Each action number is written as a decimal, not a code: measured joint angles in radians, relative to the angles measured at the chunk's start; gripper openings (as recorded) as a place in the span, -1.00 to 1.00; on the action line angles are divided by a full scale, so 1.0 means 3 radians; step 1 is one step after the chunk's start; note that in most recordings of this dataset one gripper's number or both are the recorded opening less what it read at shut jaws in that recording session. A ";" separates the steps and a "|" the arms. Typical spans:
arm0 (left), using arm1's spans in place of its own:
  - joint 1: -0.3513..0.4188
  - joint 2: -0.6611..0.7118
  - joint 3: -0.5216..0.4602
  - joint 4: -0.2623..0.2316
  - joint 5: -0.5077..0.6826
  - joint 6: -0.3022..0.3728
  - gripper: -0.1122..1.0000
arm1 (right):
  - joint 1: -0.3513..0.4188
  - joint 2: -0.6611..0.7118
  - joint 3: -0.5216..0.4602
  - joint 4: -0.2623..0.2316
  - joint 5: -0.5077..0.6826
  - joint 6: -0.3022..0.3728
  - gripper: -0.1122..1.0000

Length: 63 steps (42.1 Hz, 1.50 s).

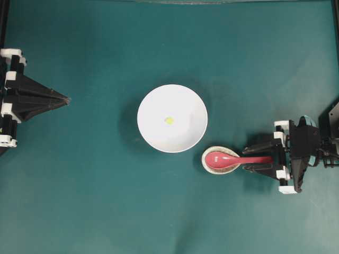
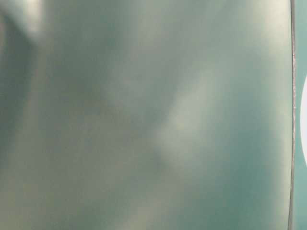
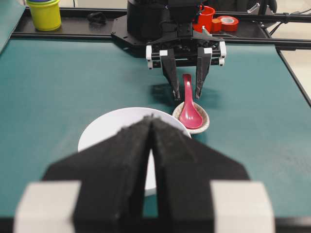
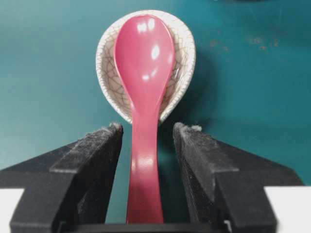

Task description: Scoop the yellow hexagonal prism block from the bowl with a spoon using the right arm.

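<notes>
- Right gripper [image 4: 146, 133] spread wide, its jaws either side of the spoon [image 4: 144, 77] handle, not gripping.
- Spoon scoop lies in a speckled spoon rest [image 4: 184, 58].
- Left gripper [image 3: 151, 121] closed, empty.

Bowl [image 1: 172, 118]: sitting at the middle of the surface [image 1: 95, 201] in the overhead view. Block [image 1: 169, 120]: lying inside the bowl, near its centre. Spoon rest [image 1: 208, 164]: sitting just beside the bowl, to its lower right. Spoon [image 1: 233, 157]: lying with its scoop in the rest, handle pointing right and passing between the parted fingers of the right hand [image 1: 258, 158], apart from both. Left hand [image 1: 62, 99]: hanging at the far left, well apart from the bowl.
</notes>
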 measured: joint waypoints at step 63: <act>0.0000 0.0000 0.0005 0.0000 0.0005 0.0000 -0.80 | -0.0005 0.0000 0.0000 0.0000 -0.0066 -0.0072 -0.35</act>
